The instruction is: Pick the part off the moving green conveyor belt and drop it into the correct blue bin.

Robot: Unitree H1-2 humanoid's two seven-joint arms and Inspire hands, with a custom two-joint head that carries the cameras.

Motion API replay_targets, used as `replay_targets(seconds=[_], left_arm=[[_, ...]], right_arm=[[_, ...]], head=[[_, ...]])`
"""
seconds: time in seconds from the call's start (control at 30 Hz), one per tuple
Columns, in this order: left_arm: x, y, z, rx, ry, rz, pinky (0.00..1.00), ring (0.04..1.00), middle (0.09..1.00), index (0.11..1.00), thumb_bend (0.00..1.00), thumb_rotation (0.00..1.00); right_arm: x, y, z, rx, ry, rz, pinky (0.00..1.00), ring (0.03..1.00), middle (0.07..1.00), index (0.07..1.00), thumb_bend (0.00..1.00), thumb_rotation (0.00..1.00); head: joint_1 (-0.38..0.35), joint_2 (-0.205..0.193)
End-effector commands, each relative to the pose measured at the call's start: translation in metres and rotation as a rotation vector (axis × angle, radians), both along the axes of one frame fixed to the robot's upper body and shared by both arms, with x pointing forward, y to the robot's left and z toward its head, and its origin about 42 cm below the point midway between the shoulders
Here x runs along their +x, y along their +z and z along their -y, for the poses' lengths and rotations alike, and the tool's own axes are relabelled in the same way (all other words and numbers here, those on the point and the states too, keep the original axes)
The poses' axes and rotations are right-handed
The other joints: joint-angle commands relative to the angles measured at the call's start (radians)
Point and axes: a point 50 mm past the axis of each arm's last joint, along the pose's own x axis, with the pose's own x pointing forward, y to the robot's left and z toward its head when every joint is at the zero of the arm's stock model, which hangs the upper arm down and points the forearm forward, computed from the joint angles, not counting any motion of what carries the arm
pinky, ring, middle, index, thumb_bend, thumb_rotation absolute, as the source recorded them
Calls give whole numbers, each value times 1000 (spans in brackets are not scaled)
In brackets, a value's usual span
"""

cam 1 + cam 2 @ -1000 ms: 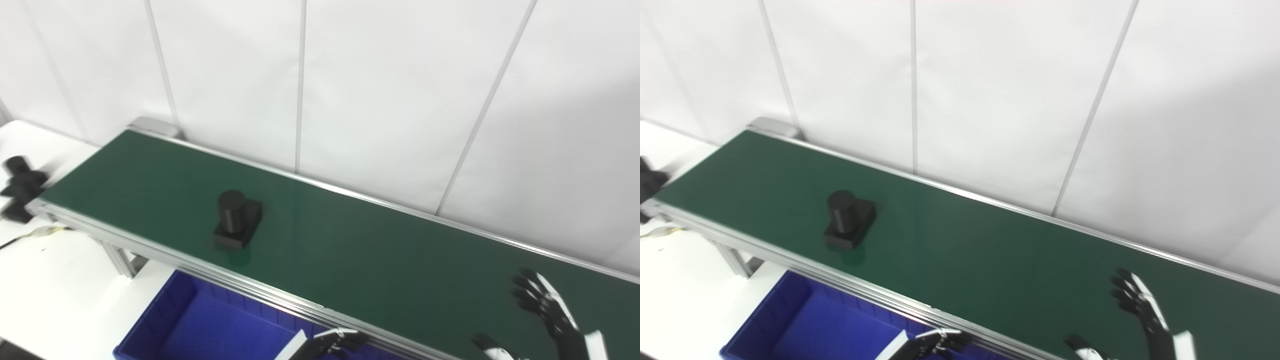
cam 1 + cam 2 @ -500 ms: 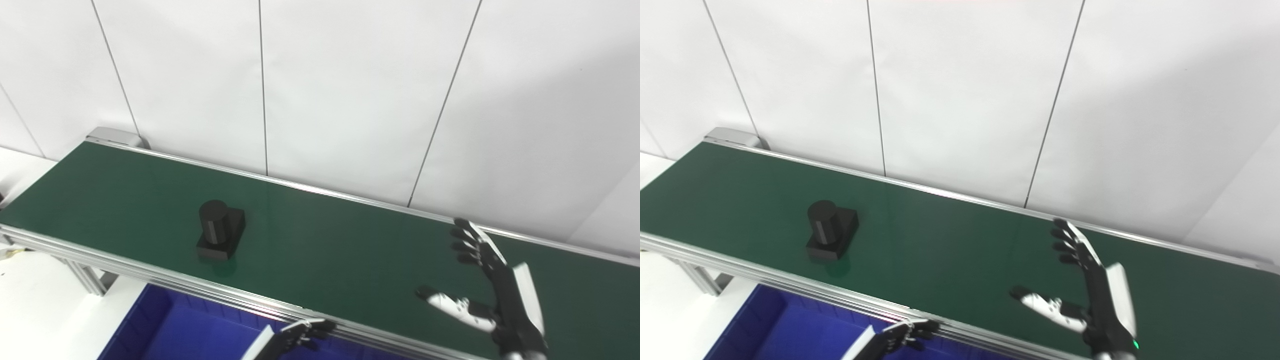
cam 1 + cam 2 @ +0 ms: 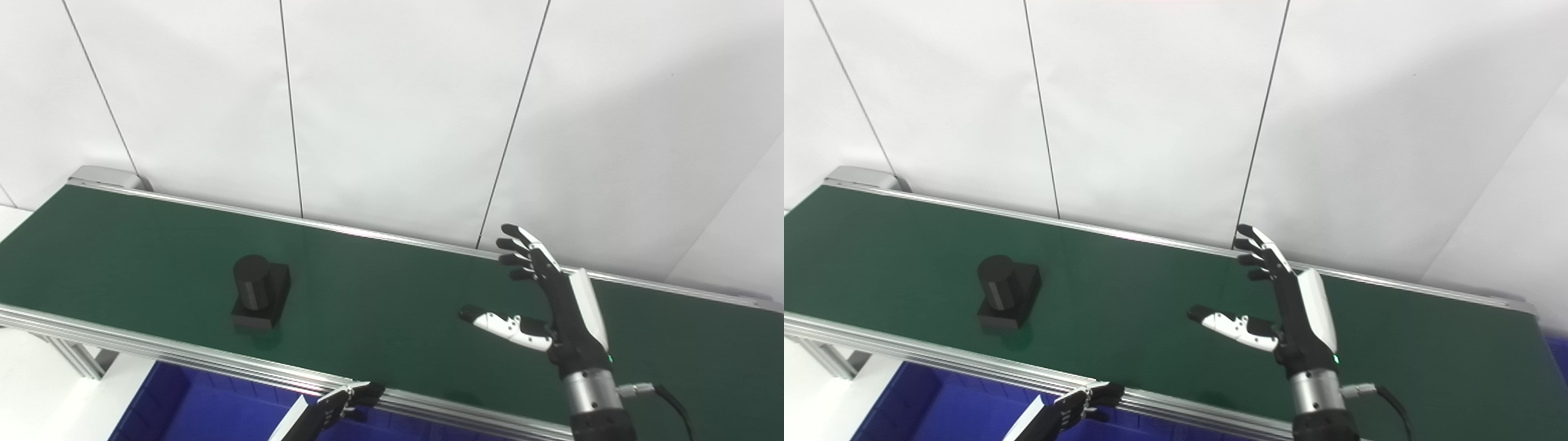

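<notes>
A black part point(image 3: 260, 292), a short upright cylinder on a square base, rides on the green conveyor belt point(image 3: 392, 318) left of the middle. My right hand point(image 3: 545, 300) is raised over the belt's right half, open, fingers spread and thumb pointing left towards the part, well to the right of it. My left hand point(image 3: 343, 401) is low at the belt's near rail, below the belt, with its fingers partly open and holding nothing I can see. A blue bin point(image 3: 202, 410) sits under the belt's near edge.
White wall panels stand right behind the belt. A silver aluminium rail point(image 3: 184, 361) runs along the belt's near edge, with a support leg point(image 3: 73, 361) at the left. A white table surface point(image 3: 37, 398) lies at bottom left.
The camera has swung right, shifting the whole scene left. My right hand has risen and moved left over the belt, staying open. The part has travelled along the belt.
</notes>
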Motion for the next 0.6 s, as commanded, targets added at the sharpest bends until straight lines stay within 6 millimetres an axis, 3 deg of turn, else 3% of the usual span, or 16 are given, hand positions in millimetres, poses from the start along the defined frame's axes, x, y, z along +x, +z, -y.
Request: replay_targets(seconds=[0.0, 0.57], left_arm=[[6, 9, -1, -33, -9, 49, 733, 812, 839, 814, 911, 194], [9, 12, 1, -46, -95, 37, 756, 816, 833, 810, 930, 211]], right_arm=[[9, 13, -8, 7, 10, 47, 676, 748, 802, 872, 803, 377], [41, 15, -60, -70, 114, -19, 667, 740, 797, 887, 816, 376]], head=[[-8, 1], [-8, 10]])
